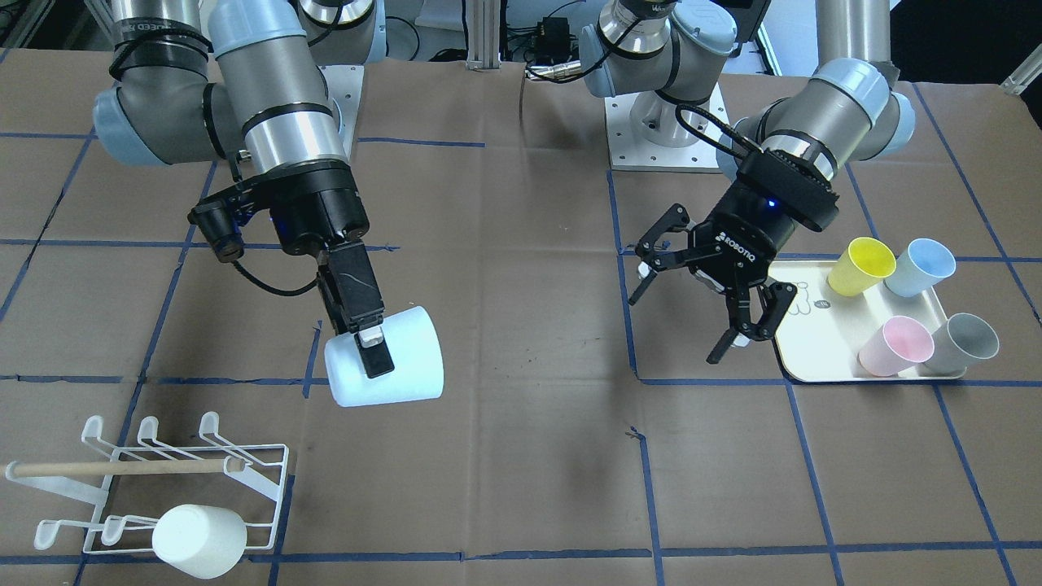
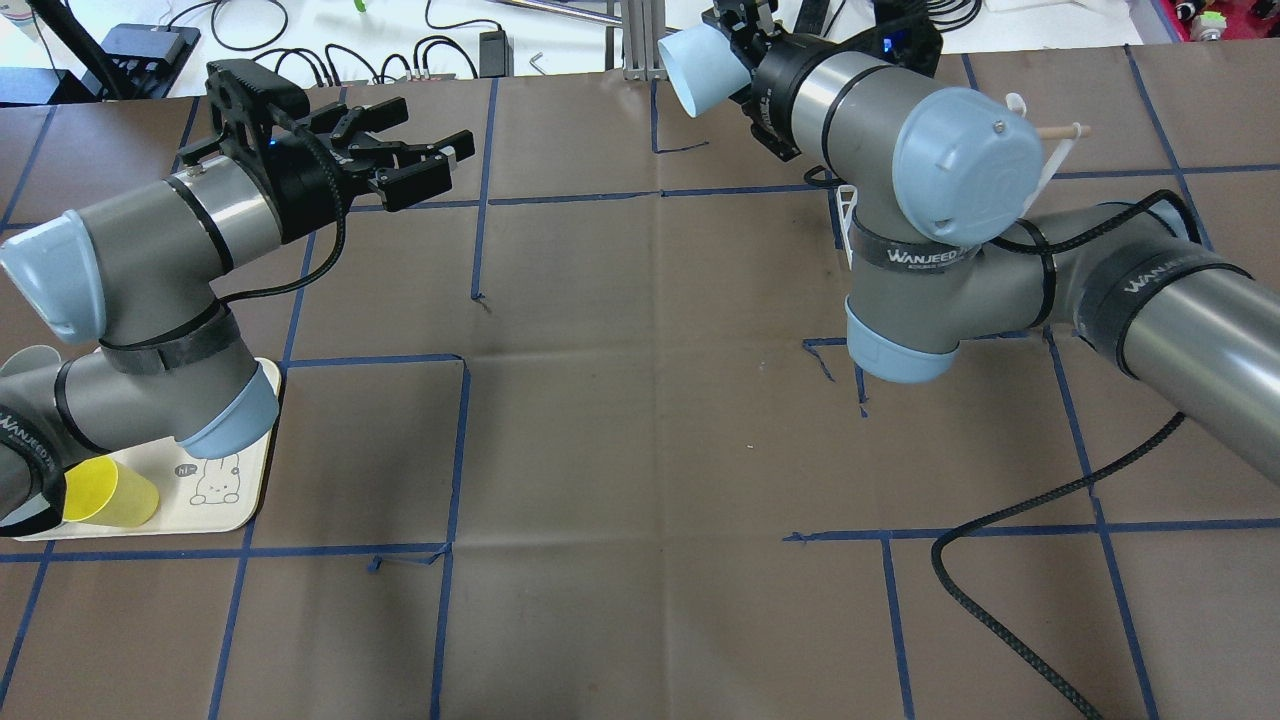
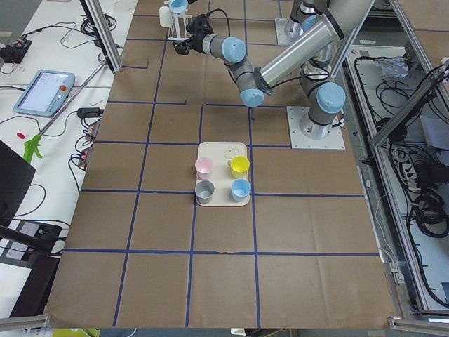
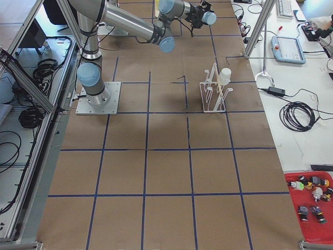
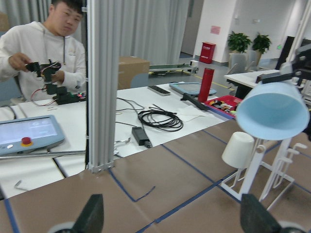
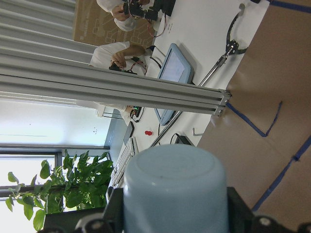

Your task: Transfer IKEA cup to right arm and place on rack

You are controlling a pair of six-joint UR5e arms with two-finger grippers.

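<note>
The right gripper (image 1: 373, 346) is clenched on the pale blue cup (image 1: 407, 366), one silver-padded finger pressed flat against the outside wall. The cup hangs in the air on its side above the brown counter (image 1: 521, 456), its mouth towards the left arm. In the front-facing view the rack (image 1: 260, 460) stands on the counter at about 8 o'clock from the cup, well apart from it. A wooden dowel (image 1: 114, 469) lies across the rack, and a white cup (image 1: 199, 540) sits on the prongs at its 6 o'clock end. The left gripper (image 1: 677, 327) is released and empty, its fingers spread wide. At its 3 o'clock is the cream tray (image 1: 814, 358), holding yellow, blue, pink and grey cups.
</note>
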